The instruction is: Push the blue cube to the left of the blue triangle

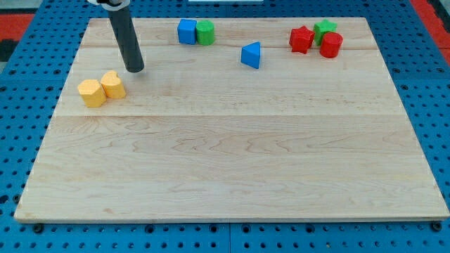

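Observation:
The blue cube [186,31] sits near the view's top, left of centre, touching a green cylinder [205,32] on its right. The blue triangle [251,55] lies to the right of them and a little lower. My tip [135,69] is the lower end of a dark rod coming down from the view's top left. It stands to the left of and below the blue cube, apart from it, and just above and right of two yellow blocks.
Two yellow blocks [91,93] [112,84] touch each other at the view's left. At the top right, a red star-like block [301,39], a green block [324,29] and a red cylinder [330,44] cluster together. The wooden board [225,161] lies on a blue pegboard.

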Available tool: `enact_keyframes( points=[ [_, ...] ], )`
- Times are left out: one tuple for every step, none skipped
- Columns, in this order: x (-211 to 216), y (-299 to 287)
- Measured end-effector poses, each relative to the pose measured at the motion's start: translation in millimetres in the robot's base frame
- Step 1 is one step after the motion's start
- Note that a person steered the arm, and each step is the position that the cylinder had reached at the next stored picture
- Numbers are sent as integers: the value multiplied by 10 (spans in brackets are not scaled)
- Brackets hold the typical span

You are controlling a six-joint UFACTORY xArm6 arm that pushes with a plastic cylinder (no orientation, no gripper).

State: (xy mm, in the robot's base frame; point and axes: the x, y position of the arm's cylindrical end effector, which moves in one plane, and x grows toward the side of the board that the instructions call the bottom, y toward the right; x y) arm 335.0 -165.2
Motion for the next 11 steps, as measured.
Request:
enact_keyframes(
  points=[
    [-57, 0],
    [-365, -6],
    [-726, -4],
    [-1015, 100],
    [-1119, 345],
    [-1101, 486],
    [-594, 902],
    [-157, 1094],
    [-149, 1133],
    [-242, 1125],
    [-735, 887]
  ],
)
